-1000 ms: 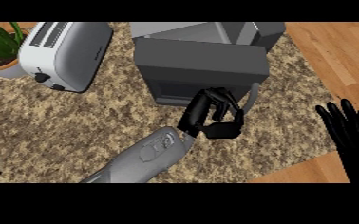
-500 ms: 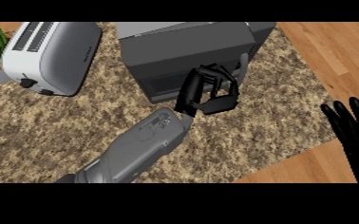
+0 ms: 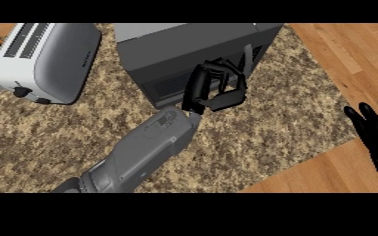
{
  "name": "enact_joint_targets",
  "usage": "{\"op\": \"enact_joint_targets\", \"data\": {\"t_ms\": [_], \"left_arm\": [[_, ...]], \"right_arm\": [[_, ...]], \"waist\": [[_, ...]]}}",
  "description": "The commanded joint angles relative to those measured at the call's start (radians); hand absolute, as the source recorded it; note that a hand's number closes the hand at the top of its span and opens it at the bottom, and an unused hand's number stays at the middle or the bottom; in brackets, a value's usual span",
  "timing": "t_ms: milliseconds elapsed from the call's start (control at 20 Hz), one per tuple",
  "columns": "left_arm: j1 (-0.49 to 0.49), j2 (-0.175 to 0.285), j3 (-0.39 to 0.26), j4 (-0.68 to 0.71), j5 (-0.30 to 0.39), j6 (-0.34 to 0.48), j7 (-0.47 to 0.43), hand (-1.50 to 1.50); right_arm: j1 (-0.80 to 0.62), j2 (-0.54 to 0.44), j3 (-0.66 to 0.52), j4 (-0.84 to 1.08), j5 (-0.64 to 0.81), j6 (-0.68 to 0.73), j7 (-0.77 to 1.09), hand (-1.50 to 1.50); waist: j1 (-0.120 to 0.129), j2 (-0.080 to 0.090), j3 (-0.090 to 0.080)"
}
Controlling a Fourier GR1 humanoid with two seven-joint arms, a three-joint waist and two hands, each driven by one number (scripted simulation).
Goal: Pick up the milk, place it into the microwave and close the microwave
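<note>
So the milk doesn't show anywhere, and whether it's inside the microwave (image 3: 184, 47) I can't tell. Compared to a second ago, the left hand (image 3: 214, 87) has moved up from the speckled surface (image 3: 288, 125) and now sits right against the microwave's dark front, near its right side. The whole view has shifted a bit too, so the microwave fills more of the top. The hand's fingers are curled in with the thumb tucked below them, and I don't see anything held in there. A thin upright edge shows just right of the fingers; can't say if that's the door ajar. A white toaster (image 3: 48, 60) sits to the left of the microwave. The right hand (image 3: 365, 130) rests at the right edge, fingers straight up, a bit further out of view than before.
</note>
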Motion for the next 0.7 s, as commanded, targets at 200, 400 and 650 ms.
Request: {"op": "enact_joint_targets", "data": {"t_ms": [200,400,650], "left_arm": [[-0.051,-0.001,0.022,0.069,0.063,-0.022,-0.046,1.50],[-0.054,-0.001,0.020,0.082,0.079,-0.012,-0.082,1.50],[-0.060,-0.001,0.017,0.095,0.099,-0.019,-0.115,1.50]], "right_arm": [[-0.022,-0.023,-0.008,-0.033,-0.052,-0.002,0.038,-1.50],[-0.023,-0.040,-0.020,-0.029,-0.070,-0.005,0.059,-1.50],[-0.033,-0.046,-0.033,-0.040,-0.104,-0.013,0.071,-1.50]], "waist": [[-0.021,0.009,0.000],[-0.027,0.015,0.001],[-0.031,0.014,0.002]]}}
